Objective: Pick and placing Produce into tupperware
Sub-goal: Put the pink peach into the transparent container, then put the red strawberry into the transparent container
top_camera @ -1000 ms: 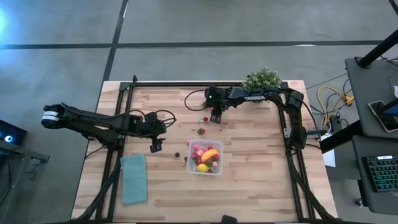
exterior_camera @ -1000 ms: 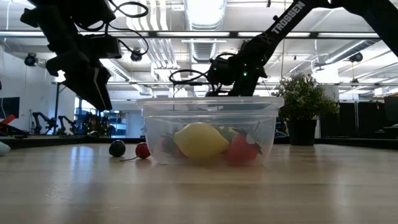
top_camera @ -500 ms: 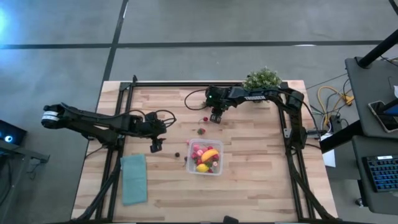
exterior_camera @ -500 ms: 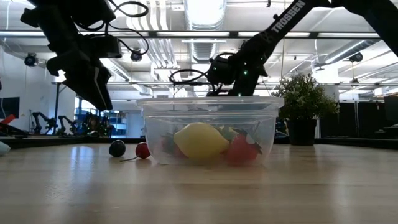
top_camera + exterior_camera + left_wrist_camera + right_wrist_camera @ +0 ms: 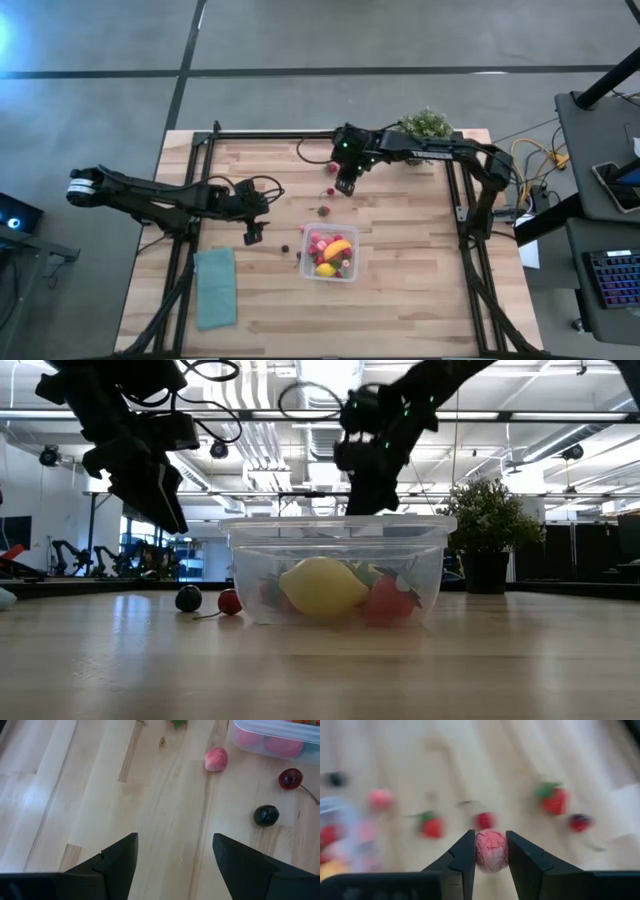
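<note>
The clear tupperware stands near the table's middle and holds a yellow lemon and red and pink produce. My right gripper hangs above the table on the tupperware's far side, shut on a pink berry. Loose berries lie on the wood under and beside it. My left gripper waits open to the tupperware's left, above bare wood. Its wrist view shows a pink berry, a red cherry and a dark berry lying beside the tupperware. My right gripper pinches the pink berry's two opposite sides between its two fingers. The fingers slant down from the table's far right. The berry is lifted clear of the table, well above the loose fruit.
A green potted plant stands at the far edge, behind my right arm. A teal cloth lies flat near the front left. A dark berry and a red cherry lie left of the tupperware.
My right gripper has risen from low over the table behind the tupperware to well above its rim, most of it in the last half second, and its wrist has turned.
</note>
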Controlling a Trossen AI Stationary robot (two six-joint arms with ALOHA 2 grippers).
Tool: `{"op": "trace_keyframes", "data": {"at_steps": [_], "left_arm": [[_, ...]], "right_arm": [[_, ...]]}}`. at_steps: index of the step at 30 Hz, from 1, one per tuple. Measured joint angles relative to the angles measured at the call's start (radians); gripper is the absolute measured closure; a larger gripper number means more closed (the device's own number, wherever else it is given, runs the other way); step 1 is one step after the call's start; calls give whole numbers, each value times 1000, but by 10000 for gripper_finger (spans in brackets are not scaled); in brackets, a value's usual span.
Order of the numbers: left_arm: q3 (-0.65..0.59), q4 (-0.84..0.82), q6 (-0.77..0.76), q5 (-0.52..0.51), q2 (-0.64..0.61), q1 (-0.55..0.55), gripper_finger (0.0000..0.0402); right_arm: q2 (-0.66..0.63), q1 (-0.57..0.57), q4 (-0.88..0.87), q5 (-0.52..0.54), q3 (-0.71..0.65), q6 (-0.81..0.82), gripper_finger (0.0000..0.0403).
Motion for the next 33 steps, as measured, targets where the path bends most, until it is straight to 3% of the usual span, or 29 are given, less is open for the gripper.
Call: {"op": "trace_keyframes", "data": {"at_steps": [3, 16, 23, 27, 33], "left_arm": [[0, 0, -1, 0, 0, 0, 160], [0, -1, -107, 5, 0, 0, 160], [0, -3, -106, 45, 0, 0, 160], [0, -5, -108, 115, 0, 0, 160], [0, -19, -106, 120, 0, 0, 160]], "right_arm": [[-34, 52, -49, -60, 2, 28, 303], [-52, 392, -96, -54, 0, 89, 299], [-2, 466, -75, 49, -1, 282, 285], [20, 480, -73, 76, 2, 383, 253], [4, 472, -88, 128, 2, 595, 199]]}}
